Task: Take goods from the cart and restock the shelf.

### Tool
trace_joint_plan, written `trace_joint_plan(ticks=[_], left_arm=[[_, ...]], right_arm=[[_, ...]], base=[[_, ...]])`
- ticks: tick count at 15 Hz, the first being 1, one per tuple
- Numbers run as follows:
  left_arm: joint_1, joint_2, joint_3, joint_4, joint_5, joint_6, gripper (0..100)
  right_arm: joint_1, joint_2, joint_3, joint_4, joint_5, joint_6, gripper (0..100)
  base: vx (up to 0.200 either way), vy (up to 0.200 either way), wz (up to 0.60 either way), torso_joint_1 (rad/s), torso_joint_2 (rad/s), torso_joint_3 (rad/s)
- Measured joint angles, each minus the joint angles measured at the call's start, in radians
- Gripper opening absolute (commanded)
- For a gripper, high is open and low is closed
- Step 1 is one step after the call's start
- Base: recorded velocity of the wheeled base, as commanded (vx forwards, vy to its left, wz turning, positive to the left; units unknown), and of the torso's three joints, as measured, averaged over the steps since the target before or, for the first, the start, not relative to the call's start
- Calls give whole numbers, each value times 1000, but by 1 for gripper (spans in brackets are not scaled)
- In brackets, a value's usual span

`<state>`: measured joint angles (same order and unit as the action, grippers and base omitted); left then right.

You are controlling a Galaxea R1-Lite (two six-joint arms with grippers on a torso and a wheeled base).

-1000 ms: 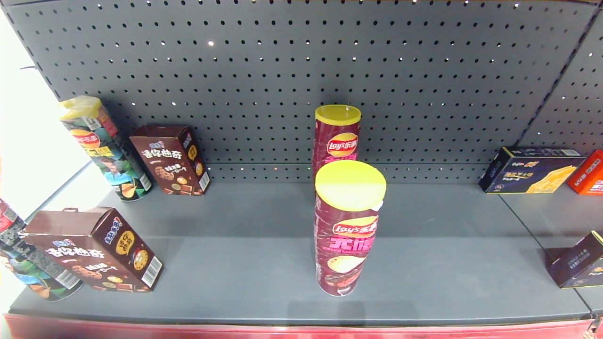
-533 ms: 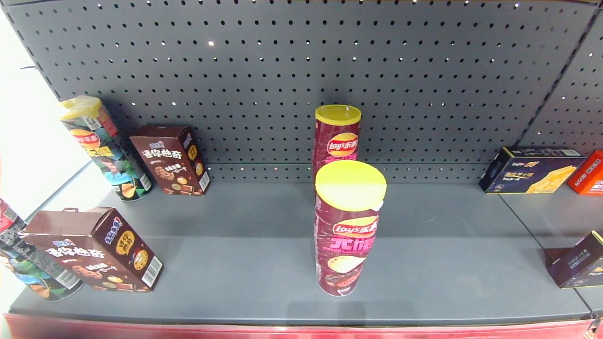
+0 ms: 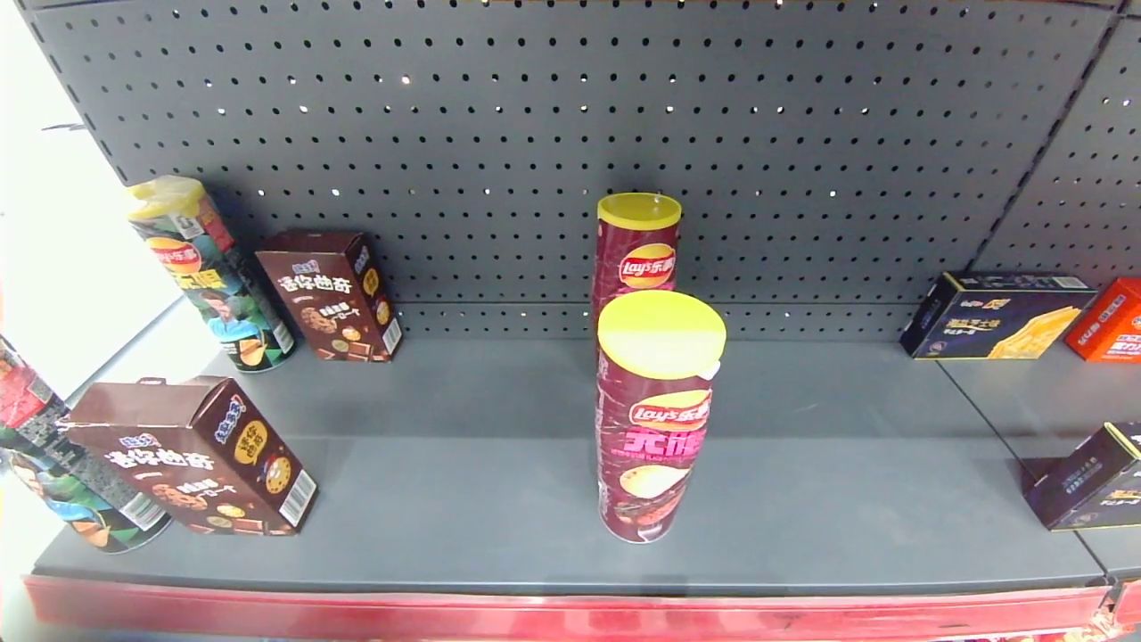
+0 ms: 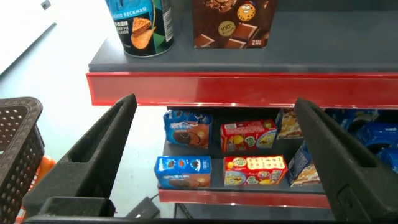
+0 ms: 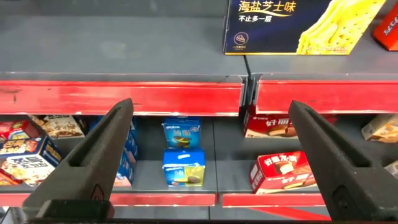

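Standing upright near the middle of the grey shelf [image 3: 847, 481], the front chips can [image 3: 658, 419] with a yellow lid looks already placed. A second chips can [image 3: 637, 250] stands at twelve o'clock from it, against the pegboard [image 3: 535, 134]. At about ten o'clock there is a brown cookie box [image 3: 325, 299], and at nine o'clock another cookie box [image 3: 192, 468] near the shelf's front edge. At two o'clock lies a navy box [image 3: 1003, 316].

The left gripper [image 4: 216, 106] has its fingers wide apart and holds nothing; it faces the red front edge of the shelf. The right gripper [image 5: 211, 107] is the same – spread and empty.

I judge that the step in hand is between two placements: no good is carried. The dark mesh basket [image 4: 18, 143] beside the left gripper may belong to the cart – I cannot be sure. The next move calls for turning to the cart, centring one open gripper around a good, and closing on it firmly before lifting.
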<state>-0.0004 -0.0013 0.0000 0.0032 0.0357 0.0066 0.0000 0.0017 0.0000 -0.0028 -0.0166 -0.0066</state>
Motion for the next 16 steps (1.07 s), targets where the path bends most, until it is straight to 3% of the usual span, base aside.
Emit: trace_joint_plan(ticks=[14,16], left_arm=[[0,0,0,0,1,-5,100],[0,0,0,0,1,-6,100]], right_arm=[[-1,0,0,0,0,1,100],[0,0,0,0,0,1,100]], base=[[0,-14,0,0,-1,0],[-200,0,0,5,2,2]])
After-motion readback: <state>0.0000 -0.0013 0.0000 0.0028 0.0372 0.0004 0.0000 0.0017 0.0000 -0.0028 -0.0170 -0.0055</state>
